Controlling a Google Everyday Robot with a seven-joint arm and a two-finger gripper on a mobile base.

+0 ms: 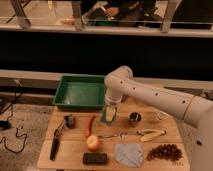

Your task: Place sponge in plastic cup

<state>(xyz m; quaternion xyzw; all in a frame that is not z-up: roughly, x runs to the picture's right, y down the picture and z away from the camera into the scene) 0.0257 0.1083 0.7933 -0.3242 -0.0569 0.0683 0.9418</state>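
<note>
My gripper (110,109) hangs straight down from the white arm, just in front of the green tray's right front corner. The pale yellow-green sponge (111,113) shows at its tip. Right below stands the blue-teal plastic cup (107,120) on the wooden table. The sponge is at the cup's mouth. I cannot tell whether it rests in the cup or hangs just above it.
A green tray (67,102) sits at the table's back left. A dark metal cup (134,118) stands right of the plastic cup. A red chili (90,124), orange fruit (93,143), dark slab (95,158), grey-blue cloth (129,154), grapes (164,152), banana (150,134) and black-handled tool (55,147) lie around.
</note>
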